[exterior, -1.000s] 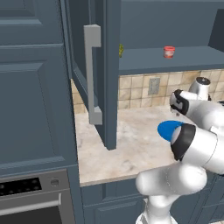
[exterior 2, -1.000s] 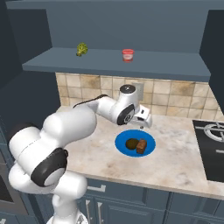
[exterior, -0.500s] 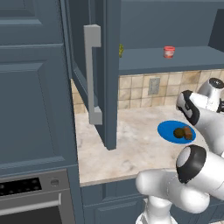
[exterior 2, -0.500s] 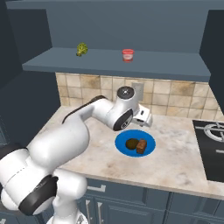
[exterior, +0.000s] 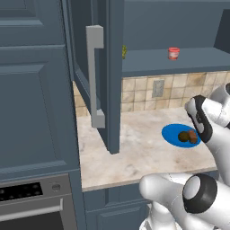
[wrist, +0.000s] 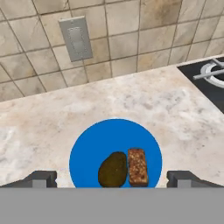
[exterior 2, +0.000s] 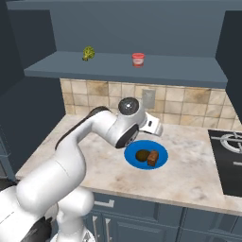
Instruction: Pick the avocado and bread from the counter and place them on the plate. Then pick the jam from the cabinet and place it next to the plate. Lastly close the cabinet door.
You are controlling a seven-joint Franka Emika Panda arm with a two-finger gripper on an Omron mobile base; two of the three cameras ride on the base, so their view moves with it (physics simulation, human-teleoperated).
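Hovering over the plate on the counter, the jaws gape wide and empty; avocado and bread lie below. Next, I reckon, comes the jam, high above on the cabinet shelf.

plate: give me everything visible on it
The plate is a flat round bright blue disc, plain and matte-looking, lying level on the counter in front of the tiled backsplash, left of the stove. The avocado and bread sit on it side by side, close together. Open fingers flank its near edge, not touching.
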